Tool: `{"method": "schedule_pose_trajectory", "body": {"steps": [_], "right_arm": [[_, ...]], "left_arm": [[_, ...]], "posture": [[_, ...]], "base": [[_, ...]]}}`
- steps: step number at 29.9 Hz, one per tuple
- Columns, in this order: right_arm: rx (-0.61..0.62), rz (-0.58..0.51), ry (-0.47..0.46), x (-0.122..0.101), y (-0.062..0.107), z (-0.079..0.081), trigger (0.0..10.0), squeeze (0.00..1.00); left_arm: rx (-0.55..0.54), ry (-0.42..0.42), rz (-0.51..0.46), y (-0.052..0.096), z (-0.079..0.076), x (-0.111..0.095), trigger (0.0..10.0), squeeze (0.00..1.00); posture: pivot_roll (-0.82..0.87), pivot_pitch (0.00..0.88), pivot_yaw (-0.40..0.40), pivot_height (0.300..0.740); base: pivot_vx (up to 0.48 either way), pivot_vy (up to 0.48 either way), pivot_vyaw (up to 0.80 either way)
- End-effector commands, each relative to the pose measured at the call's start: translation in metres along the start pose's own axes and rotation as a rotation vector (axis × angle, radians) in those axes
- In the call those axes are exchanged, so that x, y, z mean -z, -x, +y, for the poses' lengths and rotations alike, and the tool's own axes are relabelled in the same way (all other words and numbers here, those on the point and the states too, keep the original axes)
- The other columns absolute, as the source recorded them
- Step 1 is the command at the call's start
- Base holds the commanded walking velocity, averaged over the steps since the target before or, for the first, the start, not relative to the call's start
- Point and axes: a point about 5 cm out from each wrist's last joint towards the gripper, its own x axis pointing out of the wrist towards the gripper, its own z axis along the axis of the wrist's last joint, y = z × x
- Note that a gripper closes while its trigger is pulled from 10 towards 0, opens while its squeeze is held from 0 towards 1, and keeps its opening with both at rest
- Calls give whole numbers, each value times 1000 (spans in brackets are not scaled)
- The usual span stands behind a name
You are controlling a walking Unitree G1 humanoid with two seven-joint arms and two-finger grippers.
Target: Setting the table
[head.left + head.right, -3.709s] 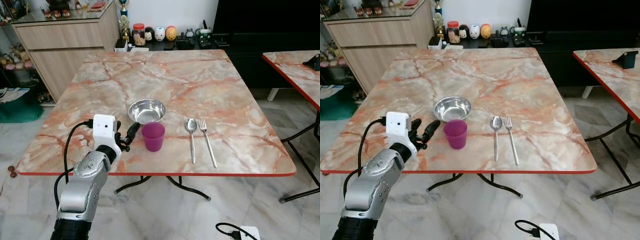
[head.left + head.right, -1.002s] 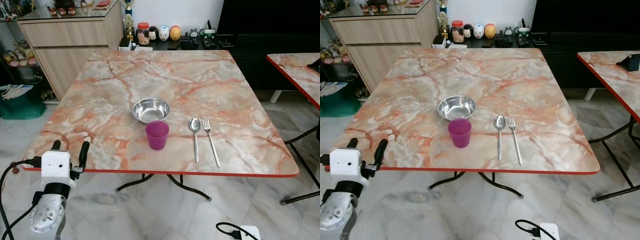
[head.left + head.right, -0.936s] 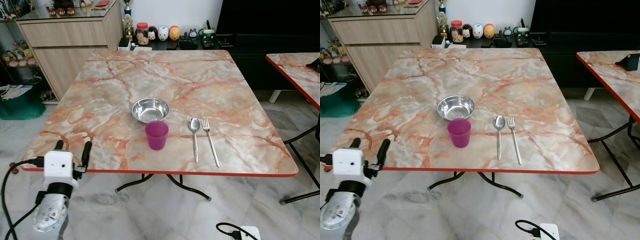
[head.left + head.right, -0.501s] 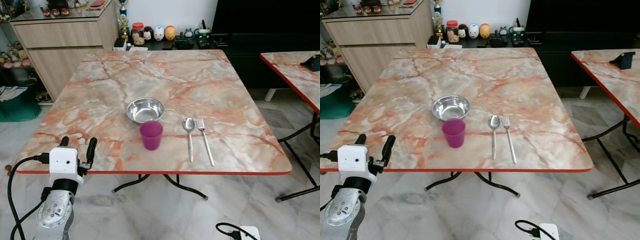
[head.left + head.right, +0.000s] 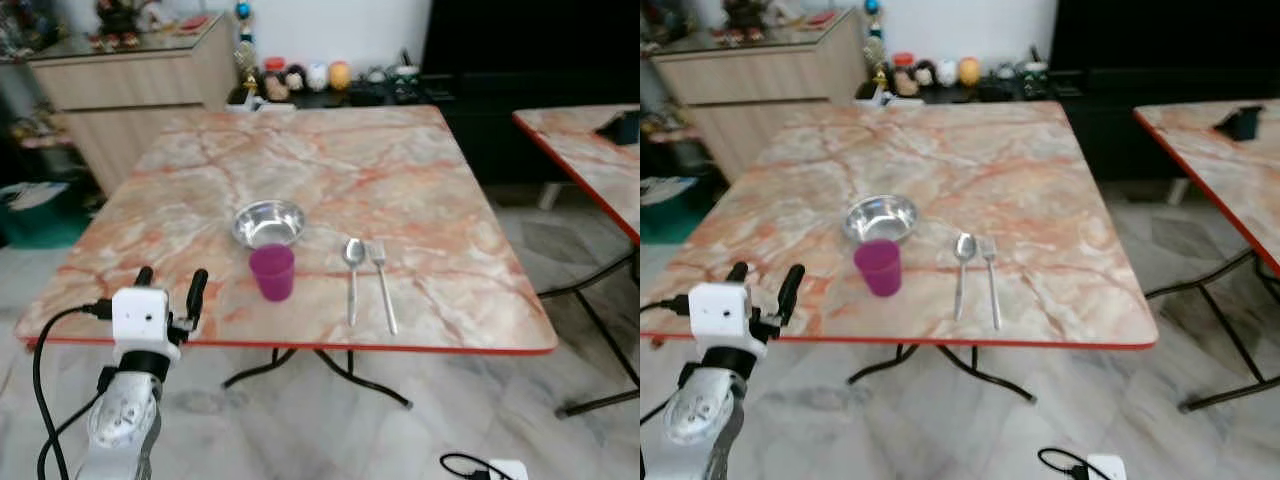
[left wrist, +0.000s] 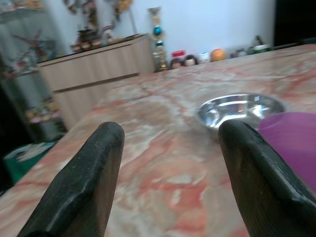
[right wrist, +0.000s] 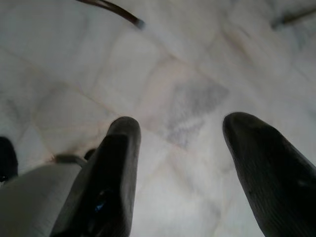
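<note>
Four pieces sit on the marble-patterned table near its front edge: a steel bowl, a purple cup just in front of it and nearly touching its rim, then a spoon and a fork lying side by side to the right, handles pointing toward the robot. The spoon and fork are close together but apart from the cup.

The left gripper is raised at the table's front-left edge, its two black fingers spread wide with nothing between them. Seen along those fingers, the bowl and cup lie ahead on the tabletop, the cup beside the one finger.

The right gripper hangs low over the pale tiled floor, fingers likewise parted and empty.

Behind the table stands a wooden sideboard at the left, and a row of small jars and figurines lines a low dark shelf against the wall. A second table of the same pattern stands to the right, well apart.
</note>
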Motion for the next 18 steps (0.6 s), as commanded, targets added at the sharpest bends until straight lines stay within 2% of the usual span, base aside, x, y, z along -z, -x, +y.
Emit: {"method": "schedule_pose_trajectory", "body": {"steps": [1,12,16,18], "right_arm": [[-16,-14,1,-4,-1,6,10000,0],[-17,-15,4,-5,-1,5,10000,0],[-16,-16,2,-6,-1,5,10000,0],[-14,-16,0,-6,-1,5,10000,0]], "left_arm": [[-6,-7,13,0,3,2,10000,0],[-16,20,7,-1,5,1,10000,0],[0,66,2,-4,4,-1,10000,0],[8,63,0,-5,3,-2,10000,0]], "posture": [[7,0,1,740],[14,0,-5,740],[6,0,-1,740],[6,0,-1,740]], "base": [[0,0,0],[0,0,0],[0,0,0],[0,0,0]]}}
